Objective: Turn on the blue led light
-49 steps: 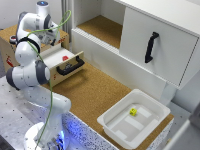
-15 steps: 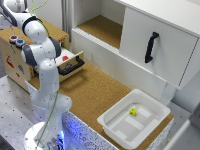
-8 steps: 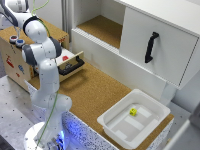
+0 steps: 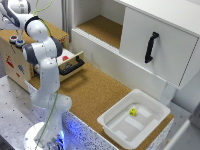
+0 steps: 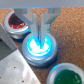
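Light: the blue led light (image 5: 40, 45) sat on top of the wooden box (image 4: 15, 57), glowing bright cyan at its centre inside a light grey rim; judged already switched on.
Position: in the wrist view it lay directly under the fingertips, between the red cap (image 5: 16, 22) and a green cap (image 5: 67, 77), each just beside it. In the exterior view the caps were too small to tell apart.
Gripper: the gripper (image 5: 41, 31) pointed straight down onto the lit cap, fingers (image 5: 35, 25) drawn close with only a thin slit between them, grasping nothing; the tips appeared to touch or nearly touch the cap.
Arm: the white arm (image 4: 44, 55) reached up from its base at the exterior view's left and over the box top.
Surroundings: an open drawer (image 4: 70, 64) with red contents just beside the box; cork-topped counter (image 4: 95, 92); white tray (image 4: 135, 120) holding a small yellow object (image 4: 133, 112), well apart from the box; white cabinet with a black handle (image 4: 151, 47) behind.
Risk, double press: further downward push could toggle the light off again, since the tips sat on the cap.
Risk, sideways drift: a slanted retreat could brush the red or green cap, being so close, and switch on the wrong one.
Risk, force: pressing too hard might shift the box.
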Robot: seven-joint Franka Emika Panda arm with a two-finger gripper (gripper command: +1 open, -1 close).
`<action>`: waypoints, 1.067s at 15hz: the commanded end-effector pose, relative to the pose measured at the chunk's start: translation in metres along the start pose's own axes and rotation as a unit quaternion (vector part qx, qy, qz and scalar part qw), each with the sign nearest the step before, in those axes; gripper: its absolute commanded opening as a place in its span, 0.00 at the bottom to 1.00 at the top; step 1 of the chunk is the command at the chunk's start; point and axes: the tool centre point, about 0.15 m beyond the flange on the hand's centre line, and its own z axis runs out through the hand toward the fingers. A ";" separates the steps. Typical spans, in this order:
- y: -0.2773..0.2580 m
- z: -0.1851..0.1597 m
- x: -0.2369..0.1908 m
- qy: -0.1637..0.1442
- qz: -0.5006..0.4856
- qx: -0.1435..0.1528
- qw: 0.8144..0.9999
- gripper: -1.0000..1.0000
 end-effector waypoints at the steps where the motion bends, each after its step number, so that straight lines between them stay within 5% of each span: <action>1: 0.001 -0.051 -0.013 0.052 -0.007 -0.051 0.997 0.00; 2: 0.003 -0.070 -0.017 0.061 -0.010 -0.079 0.995 1.00; 6: 0.024 -0.067 -0.026 0.064 0.033 -0.097 0.993 1.00; 10: 0.042 -0.047 -0.038 0.071 0.083 -0.069 0.992 1.00; 16: 0.078 -0.044 -0.053 0.127 0.132 -0.063 0.981 1.00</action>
